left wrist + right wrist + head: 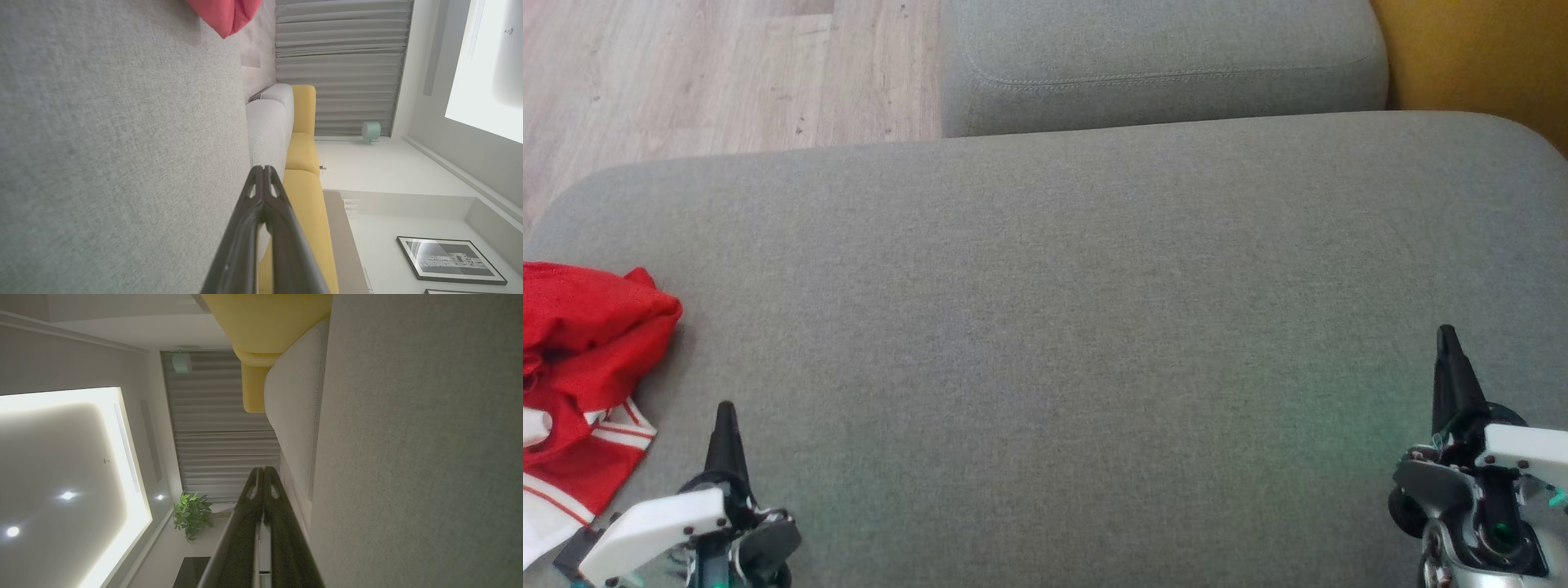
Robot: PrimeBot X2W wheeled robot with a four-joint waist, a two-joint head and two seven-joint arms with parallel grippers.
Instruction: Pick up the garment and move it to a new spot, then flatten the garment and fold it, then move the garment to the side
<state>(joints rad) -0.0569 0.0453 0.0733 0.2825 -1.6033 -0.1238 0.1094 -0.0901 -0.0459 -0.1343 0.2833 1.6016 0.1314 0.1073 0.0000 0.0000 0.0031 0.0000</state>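
Step one, pick-up not yet begun: crumpled red-and-white garment (588,351) sits at the grey sofa cushion's (1054,327) left edge, near the left gripper (725,410). It and the right gripper (1446,335) are pinched closed, empty. Next move: left opens, swings over the cloth.

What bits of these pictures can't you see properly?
- Head view: the red and white garment runs off the left edge and lies crumpled, so its kind cannot be told.
- Left wrist view: the top edge cuts the garment down to a red corner.
- Left wrist view: the framed picture is too small to make out.
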